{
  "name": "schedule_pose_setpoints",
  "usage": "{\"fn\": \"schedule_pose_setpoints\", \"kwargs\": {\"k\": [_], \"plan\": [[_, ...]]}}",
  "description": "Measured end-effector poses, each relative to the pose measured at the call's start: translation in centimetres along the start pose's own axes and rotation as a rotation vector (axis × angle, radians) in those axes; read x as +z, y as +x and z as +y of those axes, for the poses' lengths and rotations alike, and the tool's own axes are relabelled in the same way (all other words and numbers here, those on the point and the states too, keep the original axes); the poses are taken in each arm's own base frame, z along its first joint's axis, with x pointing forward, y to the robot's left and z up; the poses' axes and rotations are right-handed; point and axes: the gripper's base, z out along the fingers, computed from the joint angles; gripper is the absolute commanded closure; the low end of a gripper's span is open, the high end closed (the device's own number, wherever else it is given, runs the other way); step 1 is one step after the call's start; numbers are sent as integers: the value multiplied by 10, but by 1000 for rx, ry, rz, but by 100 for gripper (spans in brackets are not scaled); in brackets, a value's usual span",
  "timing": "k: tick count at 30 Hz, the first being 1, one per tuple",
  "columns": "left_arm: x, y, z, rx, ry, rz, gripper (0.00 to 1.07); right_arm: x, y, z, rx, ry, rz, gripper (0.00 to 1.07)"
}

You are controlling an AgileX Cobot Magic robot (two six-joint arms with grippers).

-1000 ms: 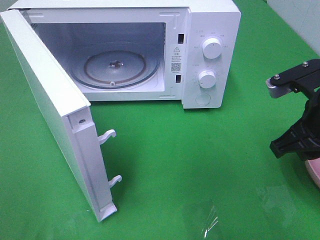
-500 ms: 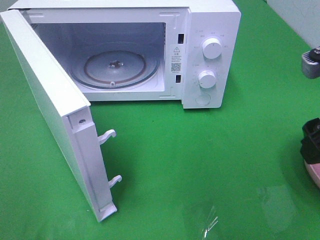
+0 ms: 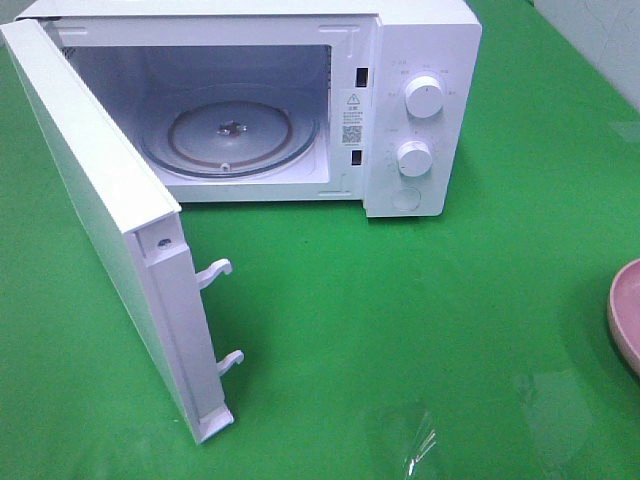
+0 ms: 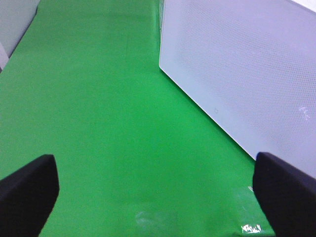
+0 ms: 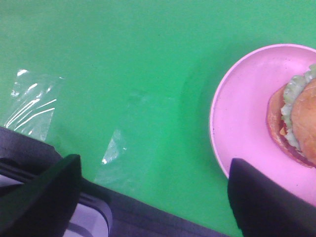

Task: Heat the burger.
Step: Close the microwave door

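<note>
The burger (image 5: 298,121), with a golden bun and green lettuce, lies on a round pink plate (image 5: 242,113) at the edge of the right wrist view. My right gripper (image 5: 153,165) hovers beside the plate, open, with only green cloth between its fingers. In the exterior high view just the plate's rim (image 3: 625,315) shows at the right edge, and neither the burger nor either gripper appears there. My left gripper (image 4: 154,160) is open over bare green cloth, next to the outer face of the microwave door (image 4: 237,64).
A white microwave (image 3: 420,60) stands at the back with its door (image 3: 100,220) swung wide towards the front left. Its glass turntable (image 3: 230,135) holds nothing. Clear tape patches (image 3: 420,440) shine on the green cloth near the front.
The right arm has drawn away to the right and left the exterior high view. The microwave and its door have not moved.
</note>
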Motion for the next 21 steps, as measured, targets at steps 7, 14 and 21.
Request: {"fn": "schedule_pose_setpoints", "kwargs": {"k": [7, 14, 21], "plan": [[0, 0, 0, 0, 0, 0, 6, -41, 23, -8, 32, -25, -216, 31], [0, 0, 0, 0, 0, 0, 6, -66, 43, -16, 94, 0, -373, 31], [0, 0, 0, 0, 0, 0, 6, -80, 71, -21, 142, 99, -538, 31]]}}
